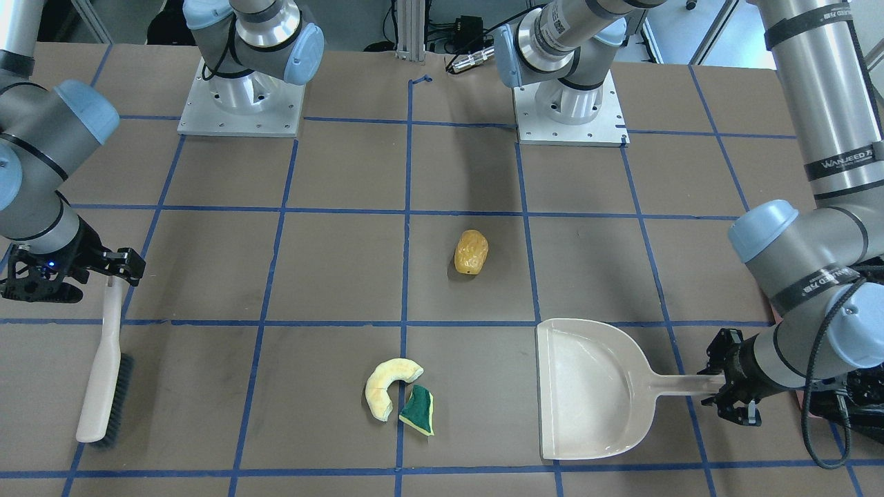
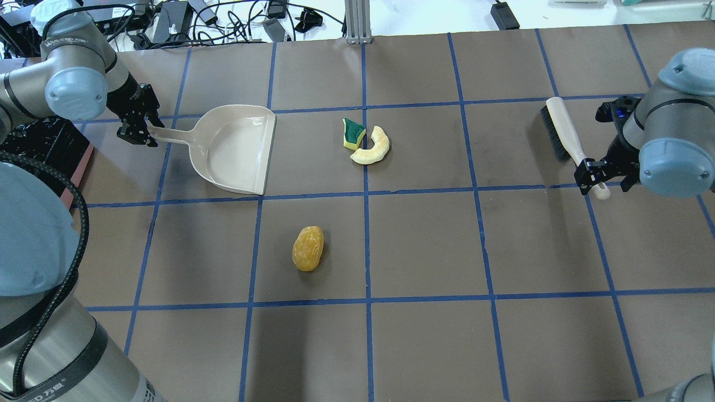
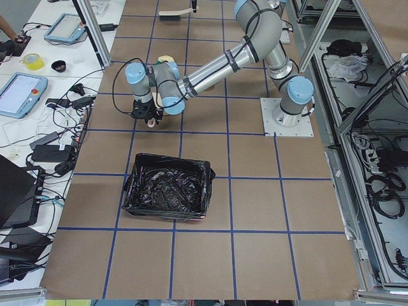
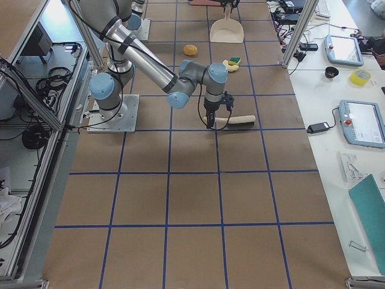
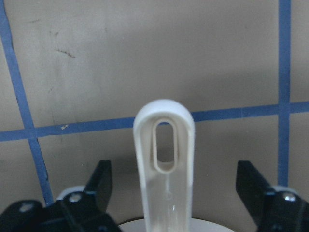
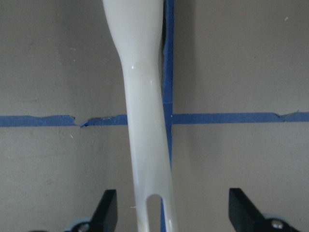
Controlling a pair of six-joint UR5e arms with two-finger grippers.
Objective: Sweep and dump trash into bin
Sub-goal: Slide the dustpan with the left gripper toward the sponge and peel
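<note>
The trash lies in three pieces on the brown table: a pale yellow crescent point(image 2: 374, 151) touching a green-and-yellow sponge wedge point(image 2: 353, 134), and an amber lumpy oval point(image 2: 308, 248) on its own nearer the robot. The bin point(image 3: 172, 164), lined with a black bag, stands on the table's left part. A beige dustpan point(image 2: 234, 148) rests flat with its mouth toward the trash. My left gripper point(image 2: 151, 129) is open, its fingers point(image 5: 101, 174) well clear on both sides of the dustpan handle point(image 5: 164, 159). My right gripper point(image 2: 596, 181) is also open, straddling the handle point(image 6: 145, 121) of a brush point(image 2: 561, 131) that lies on the table.
Blue tape lines grid the table. Both arm bases point(image 1: 242, 103) stand at the robot's edge. A corner of the bin point(image 2: 39, 145) shows beside the left arm in the overhead view. Cables and tablets lie on side benches point(image 3: 25, 89).
</note>
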